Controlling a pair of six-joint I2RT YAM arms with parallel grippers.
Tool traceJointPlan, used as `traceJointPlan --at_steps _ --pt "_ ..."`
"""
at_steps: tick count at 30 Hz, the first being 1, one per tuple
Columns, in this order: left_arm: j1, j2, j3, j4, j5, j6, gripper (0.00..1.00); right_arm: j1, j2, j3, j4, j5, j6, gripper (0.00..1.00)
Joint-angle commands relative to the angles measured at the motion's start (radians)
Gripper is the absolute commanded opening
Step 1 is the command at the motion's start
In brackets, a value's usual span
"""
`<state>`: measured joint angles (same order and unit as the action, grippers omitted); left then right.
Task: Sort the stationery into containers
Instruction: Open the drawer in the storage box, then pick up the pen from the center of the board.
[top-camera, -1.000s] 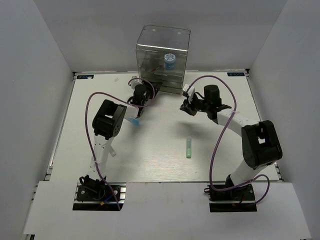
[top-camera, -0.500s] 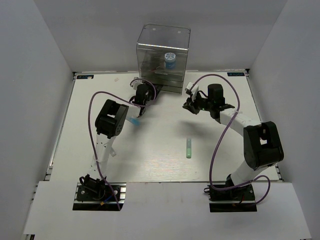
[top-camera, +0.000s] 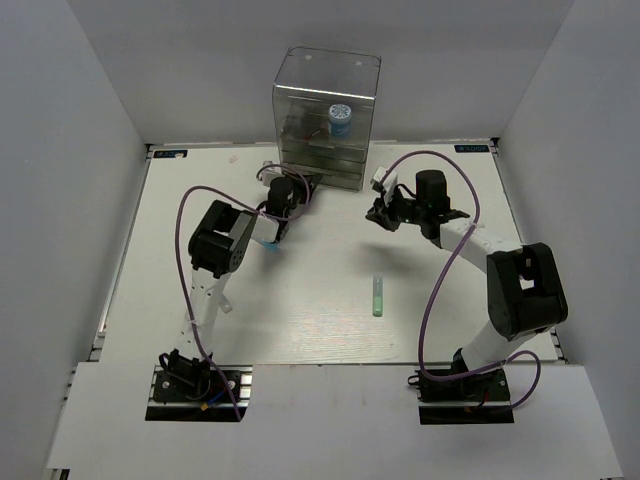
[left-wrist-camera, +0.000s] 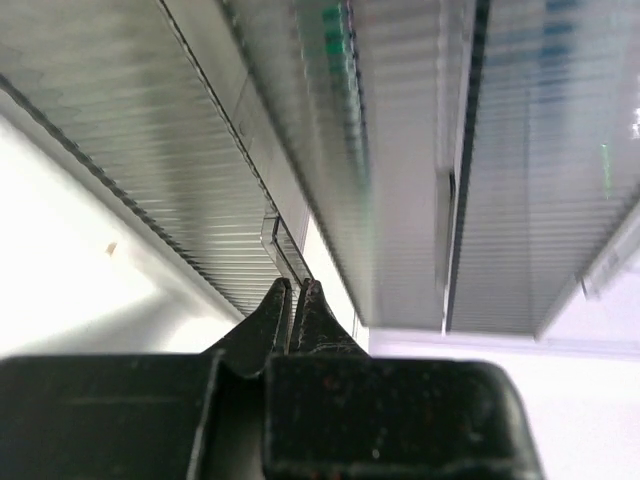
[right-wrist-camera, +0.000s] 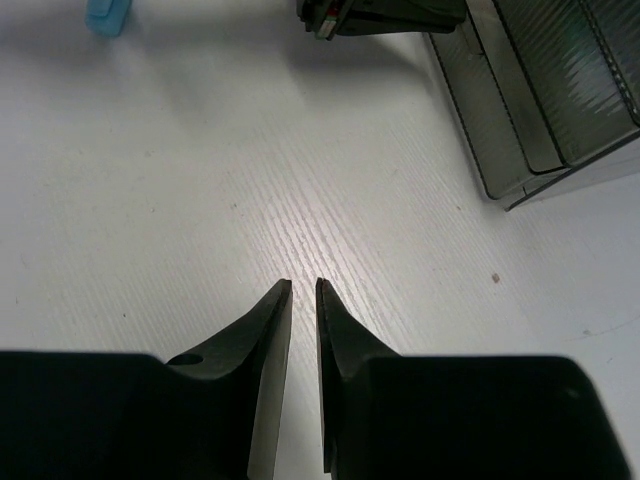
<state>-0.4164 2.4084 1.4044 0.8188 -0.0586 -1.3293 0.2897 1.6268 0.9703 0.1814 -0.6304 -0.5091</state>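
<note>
Jaws of the left gripper (left-wrist-camera: 295, 290) are pressed almost together on a thin clear tab (left-wrist-camera: 281, 240) at the front of the box unit (top-camera: 327, 90). We see a tall, clear box with rounded top corners. Its lower part holds a stack of shallow, grey-tinted drawers (right-wrist-camera: 515, 110) with ribbed faces, stepped outward at the bottom. A round blue-white pot (top-camera: 340, 122) stands inside the box, above the drawers. Just before the box's right front, the right gripper (right-wrist-camera: 303, 285) hangs over the bare surface (right-wrist-camera: 200, 180), jaws nearly touching and gripping nothing. A green marker (top-camera: 378, 295) lies well in front of the box, and a small blue piece (top-camera: 267, 242) lies off its left front corner.
</note>
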Motion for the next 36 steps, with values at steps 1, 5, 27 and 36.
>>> traceJointPlan --at_steps 1,5,27,36 --pt "-0.016 -0.086 -0.120 -0.011 0.006 0.067 0.00 -0.003 -0.038 -0.007 0.003 -0.026 -0.014 0.22" --pt "-0.025 -0.150 -0.231 0.037 0.037 0.087 0.00 -0.001 -0.036 -0.005 0.001 -0.032 -0.017 0.25" --pt "-0.007 -0.463 -0.349 -0.124 0.057 0.326 0.78 -0.003 -0.064 0.032 -0.523 -0.208 -0.483 0.68" --pt "-0.007 -0.732 -0.362 -0.694 0.049 0.478 0.79 -0.006 0.033 0.126 -1.253 -0.155 -1.799 0.61"
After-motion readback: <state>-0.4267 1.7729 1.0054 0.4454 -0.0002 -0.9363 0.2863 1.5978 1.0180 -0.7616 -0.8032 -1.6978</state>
